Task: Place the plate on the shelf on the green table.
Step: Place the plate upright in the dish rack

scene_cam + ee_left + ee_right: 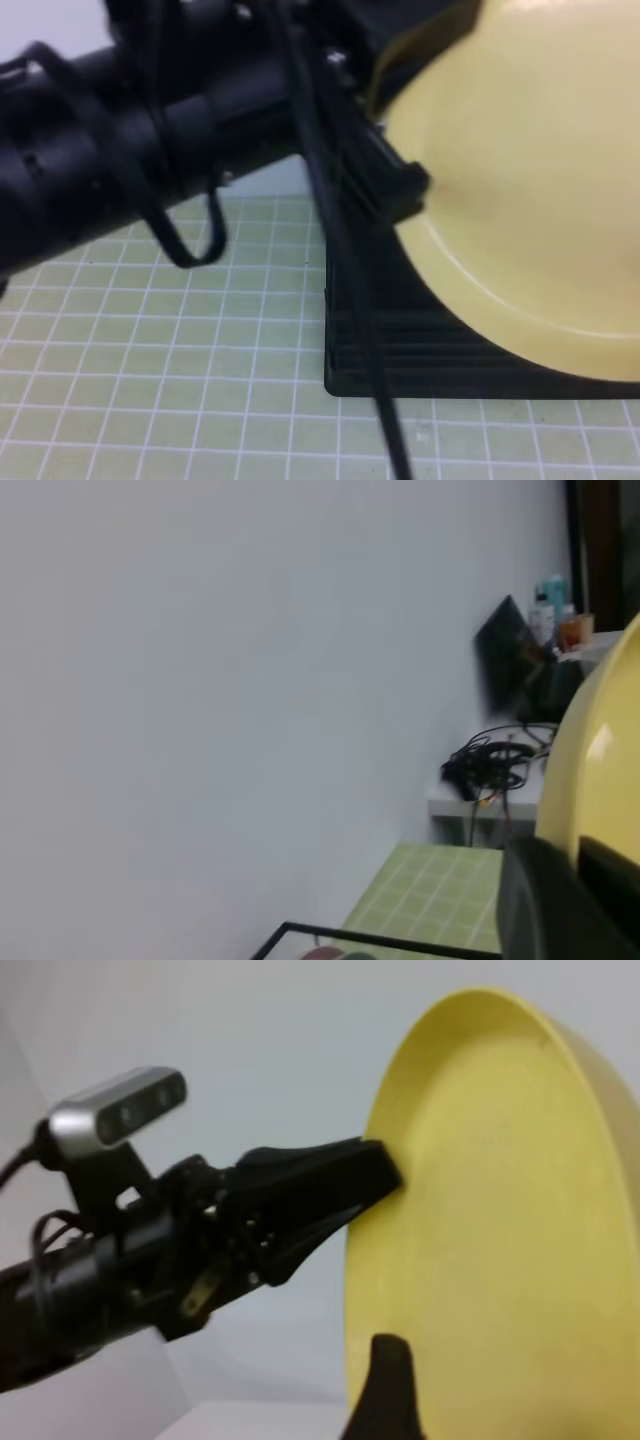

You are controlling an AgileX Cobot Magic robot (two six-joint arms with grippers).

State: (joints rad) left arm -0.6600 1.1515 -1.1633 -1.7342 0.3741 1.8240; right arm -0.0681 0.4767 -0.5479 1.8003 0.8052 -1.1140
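The pale-yellow plate [530, 200] is held high in the air, tilted nearly on edge, above the black shelf [420, 345] on the green table [150, 350]. My left gripper [402, 190] is shut on the plate's left rim. In the right wrist view its black jaws [365, 1175] pinch the plate [500, 1240]. In the left wrist view the plate [600, 770] rises beside a black finger [560, 910]. One black fingertip [388, 1385] of my right gripper shows at the plate's lower rim, on its hollow side. The right jaws are shut on the rim, and the other fingertip is hidden behind the plate.
The left arm and its cables [190, 240] fill the upper left of the high view. A wire edge of the shelf [330, 938] shows low in the left wrist view. Beyond the green table [430, 900] stands a side table with cables [490, 760] and bottles [555, 610].
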